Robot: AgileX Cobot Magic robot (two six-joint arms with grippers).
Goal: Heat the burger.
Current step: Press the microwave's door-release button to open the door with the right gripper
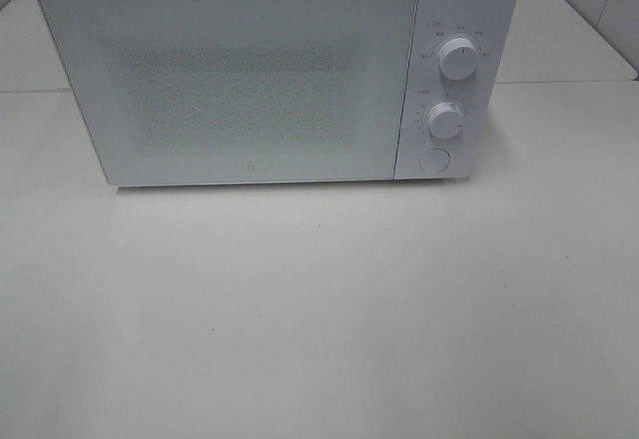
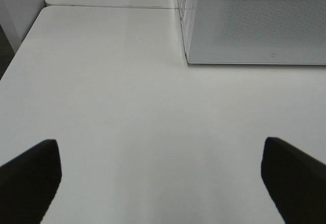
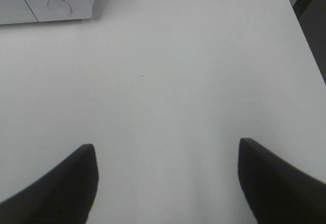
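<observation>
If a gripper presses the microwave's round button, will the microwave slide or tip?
Probably neither: the microwave looks wide and boxy, sitting flat on the table. The button sits low, so tipping seems unlikely. The smooth table might allow slight sliding.

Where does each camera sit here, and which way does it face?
Exterior high: mounted high, looking down at the closed white box-shaped microwave on the white table; no robot parts show.
Left wrist: on the left arm, facing the microwave's door corner; open left gripper shows.
Right wrist: on the right arm, facing the microwave's control-panel corner; open right gripper shows.
Shared: exterior high and right wrist both show the round white button.
</observation>
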